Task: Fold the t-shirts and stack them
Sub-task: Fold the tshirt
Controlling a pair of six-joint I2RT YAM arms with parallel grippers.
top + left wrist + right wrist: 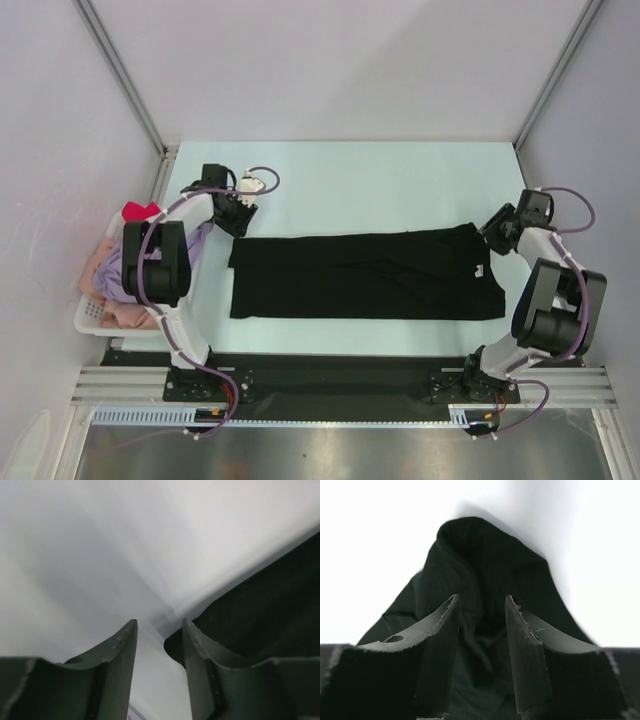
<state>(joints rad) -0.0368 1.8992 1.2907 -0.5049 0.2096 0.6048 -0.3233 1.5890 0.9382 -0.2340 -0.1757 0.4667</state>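
Lengthwise, the black t-shirt point(365, 278) lies folded flat mid-bench point(380, 180), its long axis running left to right. The left pincer point(240, 215) and right pincer point(495, 232) stand parted at its far corners.

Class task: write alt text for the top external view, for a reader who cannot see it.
A black t-shirt lies folded into a long band across a pale table, the left arm and right arm at its ends. A white basket of coloured clothes stands at the left edge.
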